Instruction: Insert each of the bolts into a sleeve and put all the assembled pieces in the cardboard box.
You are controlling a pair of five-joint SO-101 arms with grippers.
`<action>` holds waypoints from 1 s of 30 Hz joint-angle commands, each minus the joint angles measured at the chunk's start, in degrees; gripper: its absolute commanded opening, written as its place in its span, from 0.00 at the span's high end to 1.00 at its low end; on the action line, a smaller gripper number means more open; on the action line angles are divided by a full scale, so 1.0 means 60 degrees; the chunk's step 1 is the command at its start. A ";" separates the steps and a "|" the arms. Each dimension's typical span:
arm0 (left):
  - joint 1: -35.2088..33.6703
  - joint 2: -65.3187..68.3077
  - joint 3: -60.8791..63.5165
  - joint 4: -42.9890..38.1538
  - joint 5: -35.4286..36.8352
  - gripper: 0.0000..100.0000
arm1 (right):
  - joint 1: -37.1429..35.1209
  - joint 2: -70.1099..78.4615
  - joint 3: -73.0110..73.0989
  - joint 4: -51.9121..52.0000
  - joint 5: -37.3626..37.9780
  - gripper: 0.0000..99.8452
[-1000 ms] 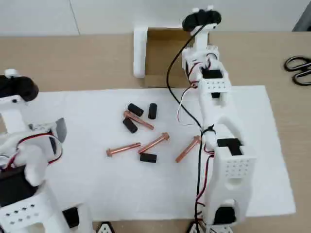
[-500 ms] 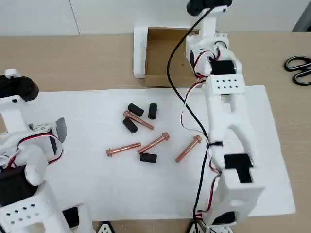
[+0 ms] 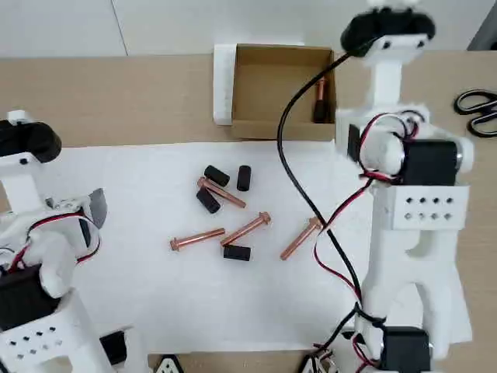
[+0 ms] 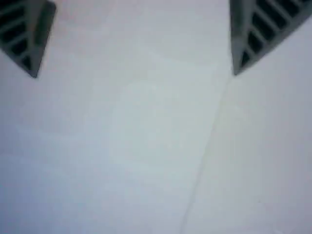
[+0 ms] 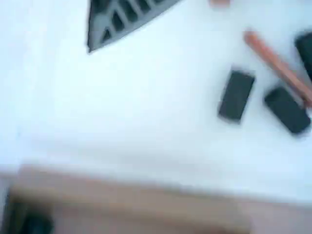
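Observation:
The cardboard box (image 3: 272, 89) stands at the back of the table, and one bolt with a sleeve on it (image 3: 319, 101) lies against its right wall. Several copper bolts (image 3: 197, 238) (image 3: 247, 228) (image 3: 300, 238) (image 3: 221, 192) and black sleeves (image 3: 217, 175) (image 3: 244, 177) (image 3: 237, 252) lie loose on the white sheet (image 3: 155, 295). My right gripper (image 3: 356, 145) hangs open near the sheet's back right, in front of the box's right corner, holding nothing; one finger (image 5: 126, 19) shows above the sheet, with sleeves (image 5: 236, 95) beyond. My left gripper (image 4: 134, 73) stands open over bare sheet at the far left (image 3: 89, 214).
Scissors (image 3: 477, 111) lie on the wooden table at the far right. A white bracket (image 3: 224, 81) sits against the box's left side. The right arm's black cable (image 3: 291, 148) loops over the sheet to the right of the bolts.
My right arm has drawn back from over the box toward the right, uncovering the assembled piece inside. The left arm and the loose parts have not moved.

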 commanded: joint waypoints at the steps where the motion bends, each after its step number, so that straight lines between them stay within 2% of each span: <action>1: 0.0029 -0.0103 -0.0403 0.0000 -0.0015 0.76 | 0.0110 -0.0037 0.1128 0.0110 0.0088 0.79; 5: 0.0029 -0.0103 -0.0403 0.0000 -0.0015 0.76 | -0.0139 0.0476 0.2535 -0.0344 0.0103 0.79; 9: 0.0630 -0.0044 -0.0388 0.0029 -0.0015 0.76 | -0.0593 0.1077 0.2842 -0.0271 0.0029 0.79; 17: 0.3810 0.0132 -0.0388 -0.0029 0.0029 0.76 | -0.0476 0.1648 0.2842 -0.0007 0.0015 0.79; 20: 0.4527 0.0894 -0.0256 -0.0132 0.0352 0.76 | 0.0344 0.1634 0.2828 0.0212 0.0015 0.79; 25: 0.5465 0.2535 0.0183 -0.1348 0.0337 0.76 | 0.2586 0.1634 0.1993 0.0886 0.0029 0.79; 30: 0.7355 0.3927 0.0154 -0.2608 -0.0806 0.76 | 0.4110 0.1604 0.1084 0.1267 0.0088 0.79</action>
